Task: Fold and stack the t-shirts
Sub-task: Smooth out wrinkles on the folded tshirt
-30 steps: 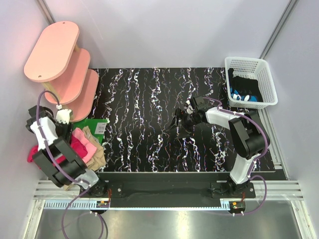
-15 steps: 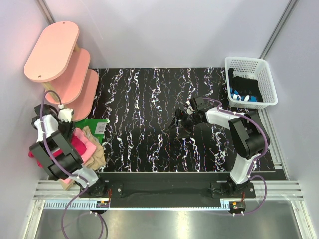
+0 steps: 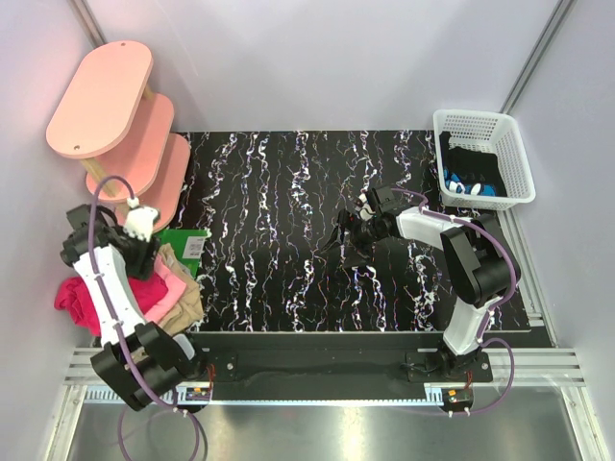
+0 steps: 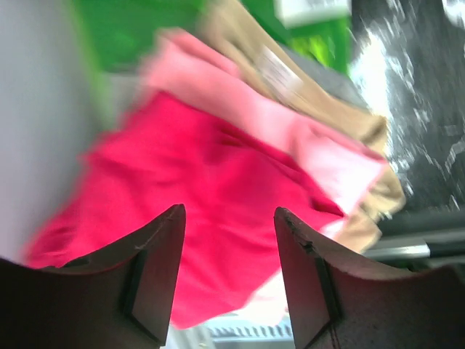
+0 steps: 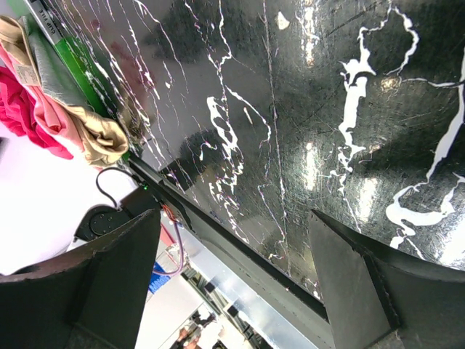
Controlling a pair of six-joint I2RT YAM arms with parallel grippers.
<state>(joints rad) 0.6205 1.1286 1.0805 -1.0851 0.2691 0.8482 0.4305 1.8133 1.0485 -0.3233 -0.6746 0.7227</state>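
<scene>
The t-shirts lie in a heap on the table's left end: a crimson-pink one [image 3: 79, 293] [image 4: 189, 189], a light pink one [image 3: 171, 281] [image 4: 240, 102] and a tan one [image 3: 189, 303] [image 4: 320, 102]. My left gripper [image 3: 135, 248] [image 4: 229, 209] hangs above the crimson shirt, open, with nothing between its fingers. Over the middle of the black marbled table [image 3: 279, 192], my right gripper [image 3: 336, 238] [image 5: 234, 214] stands wide open and empty. The heap also shows far off in the right wrist view, with the tan shirt [image 5: 98, 138] nearest.
Pink oval shelves [image 3: 115, 115] stand at the back left. A green flat item [image 3: 184, 240] lies under the heap's far side. A white basket [image 3: 485, 154] with dark and blue things sits at the back right.
My left arm has moved up, uncovering more of the crimson shirt. The left jaws stay apart. The right arm has not moved.
</scene>
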